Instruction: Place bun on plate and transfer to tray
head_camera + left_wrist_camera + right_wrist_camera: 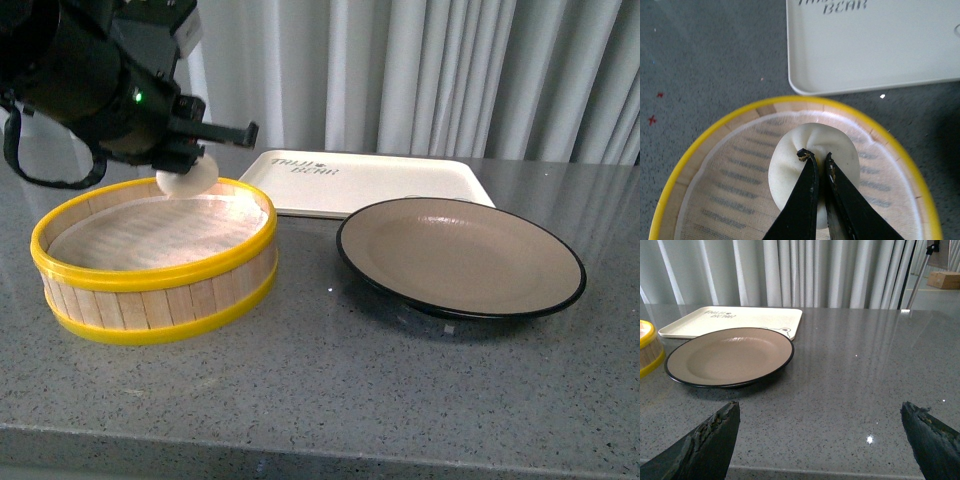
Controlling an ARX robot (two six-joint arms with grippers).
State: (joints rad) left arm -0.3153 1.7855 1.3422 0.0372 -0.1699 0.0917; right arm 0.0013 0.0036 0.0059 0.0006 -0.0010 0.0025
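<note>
The white pleated bun [790, 165] hangs just above the cloth liner of the steamer basket, pinched at its twisted top by my left gripper [816, 157], which is shut on it. From the front, the bun [188, 180] shows under the left gripper [190, 160] over the basket's back edge. The tan plate [460, 255] with a black rim sits on the counter right of the basket. Behind both lies the cream tray [390, 185]. My right gripper [820, 412] stands wide open over bare counter, near the front edge, with the plate [730, 356] and tray [735, 320] beyond it.
The yellow-rimmed wooden steamer basket [150, 290] stands at the left, lined with white cloth [740, 200]. Grey curtains hang behind the grey stone counter [400, 390]. A tripod leg and a cardboard box [945, 279] show far off to the right.
</note>
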